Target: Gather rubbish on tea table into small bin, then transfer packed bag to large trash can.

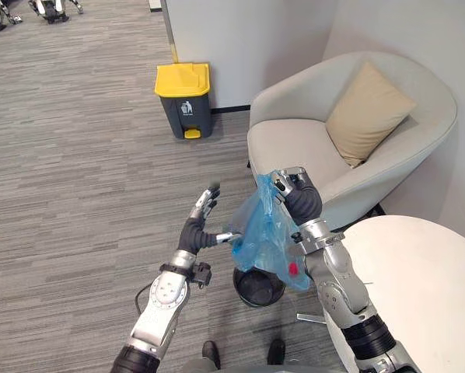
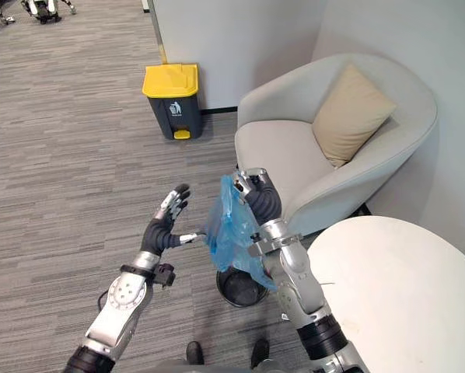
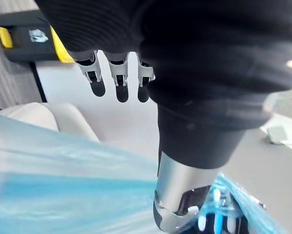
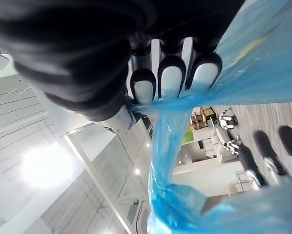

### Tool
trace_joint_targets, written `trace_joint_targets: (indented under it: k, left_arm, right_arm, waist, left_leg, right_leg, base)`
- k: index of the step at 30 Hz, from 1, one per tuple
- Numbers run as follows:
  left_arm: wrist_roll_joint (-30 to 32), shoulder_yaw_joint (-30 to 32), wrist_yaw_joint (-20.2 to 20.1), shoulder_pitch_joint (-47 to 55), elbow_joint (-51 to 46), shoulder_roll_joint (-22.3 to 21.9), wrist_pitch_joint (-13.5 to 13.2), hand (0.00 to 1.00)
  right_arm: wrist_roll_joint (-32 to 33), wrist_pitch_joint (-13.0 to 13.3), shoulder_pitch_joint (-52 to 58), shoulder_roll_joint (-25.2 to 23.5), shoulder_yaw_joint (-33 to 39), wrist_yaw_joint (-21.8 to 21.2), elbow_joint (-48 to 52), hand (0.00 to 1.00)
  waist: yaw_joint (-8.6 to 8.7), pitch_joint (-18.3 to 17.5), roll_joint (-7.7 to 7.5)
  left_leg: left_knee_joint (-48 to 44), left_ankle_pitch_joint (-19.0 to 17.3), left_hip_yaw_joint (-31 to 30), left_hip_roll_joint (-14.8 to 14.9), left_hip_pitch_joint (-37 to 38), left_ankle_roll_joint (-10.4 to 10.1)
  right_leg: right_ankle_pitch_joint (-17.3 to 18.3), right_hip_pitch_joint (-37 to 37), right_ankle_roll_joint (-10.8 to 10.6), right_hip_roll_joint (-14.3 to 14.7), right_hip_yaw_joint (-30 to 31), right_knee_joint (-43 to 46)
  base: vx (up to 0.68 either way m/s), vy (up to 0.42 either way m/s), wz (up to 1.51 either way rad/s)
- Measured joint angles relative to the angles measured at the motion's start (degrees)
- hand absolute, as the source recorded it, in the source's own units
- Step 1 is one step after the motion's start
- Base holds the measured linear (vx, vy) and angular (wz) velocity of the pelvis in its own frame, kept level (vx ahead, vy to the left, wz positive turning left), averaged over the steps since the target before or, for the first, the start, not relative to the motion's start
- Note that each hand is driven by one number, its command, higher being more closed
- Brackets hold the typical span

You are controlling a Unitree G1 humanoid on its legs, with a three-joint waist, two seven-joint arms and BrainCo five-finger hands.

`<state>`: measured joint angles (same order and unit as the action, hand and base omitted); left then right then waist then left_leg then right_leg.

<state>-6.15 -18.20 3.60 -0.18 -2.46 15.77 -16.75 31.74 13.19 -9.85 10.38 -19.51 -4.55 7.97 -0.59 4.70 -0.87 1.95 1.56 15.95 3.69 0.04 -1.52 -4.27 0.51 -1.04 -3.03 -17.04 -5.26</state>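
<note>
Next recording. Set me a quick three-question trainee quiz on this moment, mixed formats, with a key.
1. True or false: the right hand is shut on the blue bag while the left hand is open beside it.
2. The blue bag hangs just above: A) the small black bin B) the armchair seat C) the white table.
3. Fill in: the large trash can by the wall has a ____ lid.
Key: 1 true; 2 A; 3 yellow.
</note>
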Motion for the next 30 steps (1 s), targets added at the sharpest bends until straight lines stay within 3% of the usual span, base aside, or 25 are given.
trace_joint_targets:
  k: [7, 21, 30]
  left_arm:
    - [5.66, -4.13, -1.26, -8.09, 0.02, 3.79, -0.01, 0.00]
    - [11.50, -9.90, -6.00, -12.76, 11.09, 3.90, 1.46, 0.00]
    - [13.57, -11.13, -6.01, -12.96, 18.06, 2.16, 2.84, 0.00]
  right_arm:
    - [3.85, -0.04, -3.93, 0.20, -3.57, -2.69, 0.19, 1.00]
    - [4.77, -1.29, -6.81, 0.83, -9.71, -3.90, -0.86, 1.00]
    - [4.76, -2.61, -8.50, 0.74, -11.86, -3.36, -3.41, 1.00]
  waist:
    - [1.52, -0.02, 0.00]
    - [2.92, -2.50, 0.38]
    - [2.85, -2.62, 0.20]
  left_leg:
    - [0.28, 0.00, 0.02, -0.13, 0.57, 0.00]
    - [1.33, 0.23, -0.48, -0.32, 0.96, 0.13]
    - [1.84, 0.71, -0.61, 0.12, 0.91, -0.13]
  right_leg:
    - [-0.06, 0.25, -0.03, 0.00, 0.52, -0.05]
    - [-0.61, -0.24, 0.30, 0.04, 2.27, -0.40]
    - [-1.31, -0.75, 0.55, 0.16, 2.93, -0.41]
  base:
    - [0.01, 0.011, -0.03]
    - [0.00, 0.006, -0.05]
    - [-0.03, 0.005, -0.03]
